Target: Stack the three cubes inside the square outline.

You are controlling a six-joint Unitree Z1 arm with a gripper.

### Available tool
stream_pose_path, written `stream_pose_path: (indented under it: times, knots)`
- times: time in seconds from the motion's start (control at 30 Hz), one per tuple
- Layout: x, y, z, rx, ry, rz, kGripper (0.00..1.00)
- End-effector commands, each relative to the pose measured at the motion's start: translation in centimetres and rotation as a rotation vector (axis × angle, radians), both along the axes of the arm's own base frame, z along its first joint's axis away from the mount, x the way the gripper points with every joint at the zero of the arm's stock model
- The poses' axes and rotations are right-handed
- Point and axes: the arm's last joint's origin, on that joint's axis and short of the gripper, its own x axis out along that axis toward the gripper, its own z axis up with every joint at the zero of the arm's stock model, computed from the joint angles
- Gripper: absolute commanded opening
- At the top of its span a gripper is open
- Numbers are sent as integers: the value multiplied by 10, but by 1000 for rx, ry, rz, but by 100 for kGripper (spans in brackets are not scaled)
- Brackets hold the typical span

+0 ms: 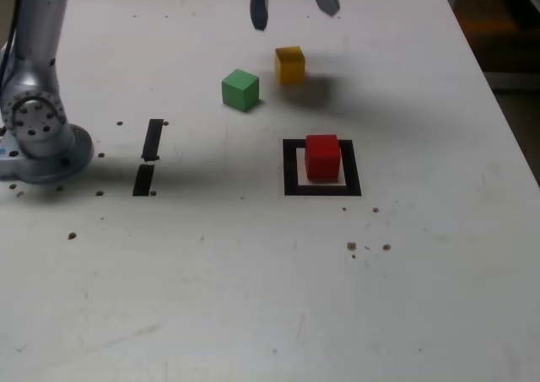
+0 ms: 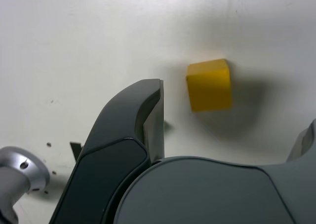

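One cube placed, two left to stack.

The red cube [image 1: 322,157] sat inside the square outline [image 1: 291,169]; the green cube [image 1: 240,89] and yellow cube [image 1: 289,64] waited on the surface [image 1: 253,298] (apart), jaws released above the yellow one.

Matt white tabletop [image 1: 253,298], speckled with dark crumbs. Small matt yellow cube [image 2: 209,84], slightly rough faces. Dark smooth plastic gripper [image 2: 232,135]; brushed silver metal arm base [image 1: 34,129].

Silver arm [image 1: 34,70], dark grey end effector [image 1: 295,2]
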Motion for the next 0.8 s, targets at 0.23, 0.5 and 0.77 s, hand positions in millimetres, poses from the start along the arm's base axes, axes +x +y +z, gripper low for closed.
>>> stream_pose_path:
  times: [0.23,0.5,0.77]
  knots:
    - [16,13,-56,-33,53,-5,93]
    - [13,19,-73,-56,86,24,71]
    - [14,20,-76,-60,85,28,46]
